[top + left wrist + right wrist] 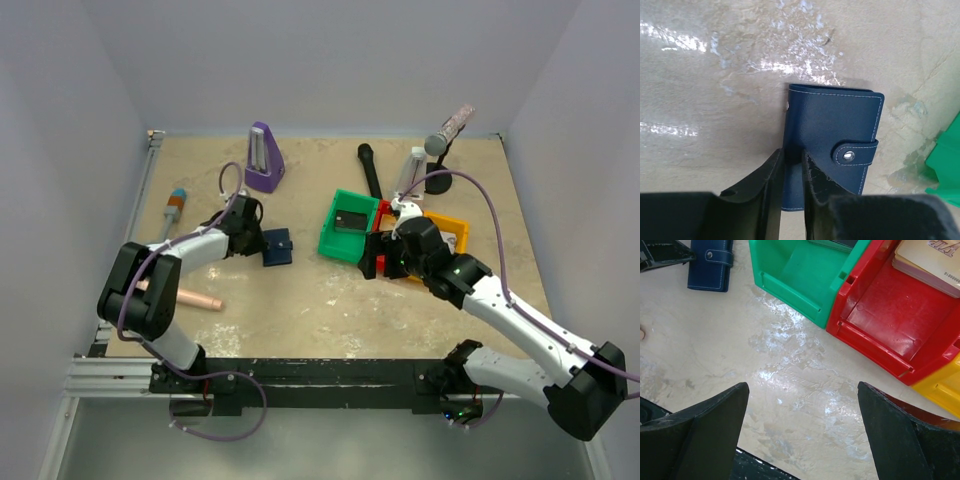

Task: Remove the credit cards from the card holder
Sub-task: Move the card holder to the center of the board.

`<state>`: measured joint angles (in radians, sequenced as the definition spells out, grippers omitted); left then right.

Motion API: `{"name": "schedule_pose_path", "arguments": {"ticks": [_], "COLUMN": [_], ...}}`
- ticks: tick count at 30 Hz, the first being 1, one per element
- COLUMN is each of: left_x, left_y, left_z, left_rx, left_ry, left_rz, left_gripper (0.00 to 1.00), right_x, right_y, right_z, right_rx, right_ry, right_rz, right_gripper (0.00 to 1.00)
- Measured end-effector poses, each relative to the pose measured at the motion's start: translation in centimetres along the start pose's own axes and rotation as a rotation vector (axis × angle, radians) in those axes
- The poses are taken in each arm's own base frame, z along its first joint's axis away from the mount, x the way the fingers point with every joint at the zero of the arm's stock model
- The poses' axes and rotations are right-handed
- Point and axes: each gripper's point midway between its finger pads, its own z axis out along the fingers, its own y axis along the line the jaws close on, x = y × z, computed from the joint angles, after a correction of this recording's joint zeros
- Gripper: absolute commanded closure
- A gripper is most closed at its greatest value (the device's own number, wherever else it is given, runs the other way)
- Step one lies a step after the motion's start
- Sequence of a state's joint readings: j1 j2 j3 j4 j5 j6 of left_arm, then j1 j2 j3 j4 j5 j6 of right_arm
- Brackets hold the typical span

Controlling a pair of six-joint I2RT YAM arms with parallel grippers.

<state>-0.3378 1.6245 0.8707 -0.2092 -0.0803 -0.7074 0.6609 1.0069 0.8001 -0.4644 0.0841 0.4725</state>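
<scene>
Fingers (705, 435) spread wide over table (790, 390); green bin (800, 275) beside red bin (890, 310).

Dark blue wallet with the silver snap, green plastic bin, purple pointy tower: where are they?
Dark blue snap wallet (830, 125): left wrist view, front cover.
Green plastic bin (331, 243): top view, near wall.
Purple pointy tower (263, 181): top view, base.

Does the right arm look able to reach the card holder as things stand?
Probably yes: bare table lies between the open right tool and the card holder, green bin aside, though the left tool is at its edge.
</scene>
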Motion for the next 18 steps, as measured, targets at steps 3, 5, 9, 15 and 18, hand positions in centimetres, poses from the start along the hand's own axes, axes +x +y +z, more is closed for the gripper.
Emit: {"name": "schedule_pose_path", "arguments": {"ticks": [3,5,9,15,18], "left_x": [0.7,1.1,2.5,4.7,6.0], "left_y": [-0.2,-0.2,-0.3,-0.8,-0.8], "left_z": [-0.1,-0.3,-1.2,-2.3,-3.0], "left_rx": [0.022,0.035,0.057,0.094,0.115], "left_ry": [-0.01,-0.015,-0.008,0.012,0.018], "left_rz": [-0.007,-0.011,0.0,0.04,0.061], "left_gripper": [0.82,0.84,0.86,0.87,0.87], "right_x": [0.0,-0.1,0.0,0.0,0.3], "right_y": [0.2,0.4,0.6,1.4,1.9], "right_z": [0.0,0.0,0.0,-0.3,-0.3], "right_rx": [-0.01,-0.022,-0.033,-0.071,-0.087], "right_ry": [0.0,0.001,0.004,0.0,0.005], "right_rz": [0.003,0.005,0.008,0.006,0.0], "right_gripper": [0.06,0.06,0.07,0.09,0.09]}}
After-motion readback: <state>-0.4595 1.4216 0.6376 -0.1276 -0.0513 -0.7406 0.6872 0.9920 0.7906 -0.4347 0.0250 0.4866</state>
